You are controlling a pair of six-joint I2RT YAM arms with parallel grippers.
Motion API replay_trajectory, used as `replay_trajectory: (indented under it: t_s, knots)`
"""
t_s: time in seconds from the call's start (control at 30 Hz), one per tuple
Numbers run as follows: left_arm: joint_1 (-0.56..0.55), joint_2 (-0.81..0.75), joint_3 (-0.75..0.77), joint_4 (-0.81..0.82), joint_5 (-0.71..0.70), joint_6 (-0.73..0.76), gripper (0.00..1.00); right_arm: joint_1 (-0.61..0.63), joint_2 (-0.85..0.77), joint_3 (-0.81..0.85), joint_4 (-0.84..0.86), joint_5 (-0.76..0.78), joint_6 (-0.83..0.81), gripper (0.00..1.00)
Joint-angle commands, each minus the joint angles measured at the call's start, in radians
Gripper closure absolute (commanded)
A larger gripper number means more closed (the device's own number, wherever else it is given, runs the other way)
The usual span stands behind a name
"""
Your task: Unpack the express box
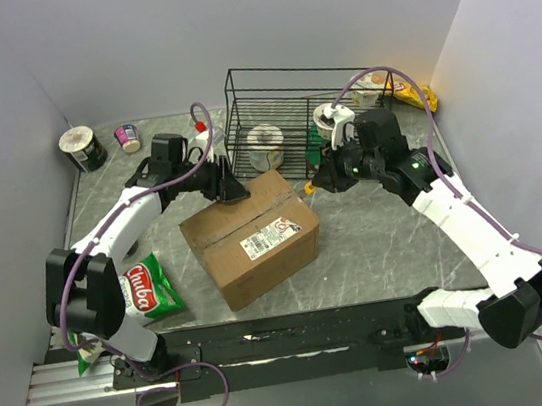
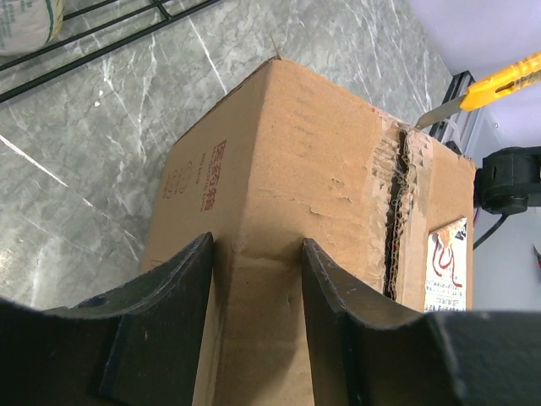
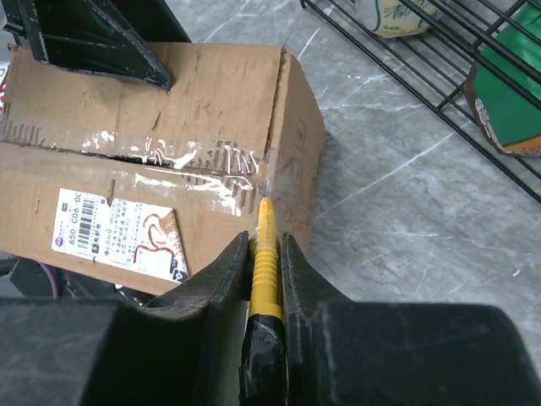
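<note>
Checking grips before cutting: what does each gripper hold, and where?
Right gripper pinches the yellow utility knife by its handle; left gripper straddles the express box's long back edge.
</note>
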Motion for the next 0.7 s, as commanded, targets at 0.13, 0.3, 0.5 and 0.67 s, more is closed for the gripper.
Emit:
replay_trajectory:
  t_s: [0.13, 0.3, 0.5, 0.67]
  knots:
    - [0.048, 0.024, -0.068, -0.134, -0.23, 0.059, 0.99, -0.017, -0.054, 0.023, -0.288, -0.055, -0.014, 1.0]
    - [0.05, 0.011, -0.087, -0.131, -0.228, 0.057, 0.99, -0.02, -0.08, 0.02, -0.314, -0.063, -0.031, 1.0]
    - [0.05, -0.003, -0.079, -0.133, -0.227, 0.076, 0.99, -0.028, -0.14, 0.049, -0.367, -0.021, -0.057, 1.0]
    - [0.05, -0.009, -0.041, -0.134, -0.136, 0.116, 0.56, -0.065, -0.254, 0.008, -0.25, 0.149, -0.195, 1.0]
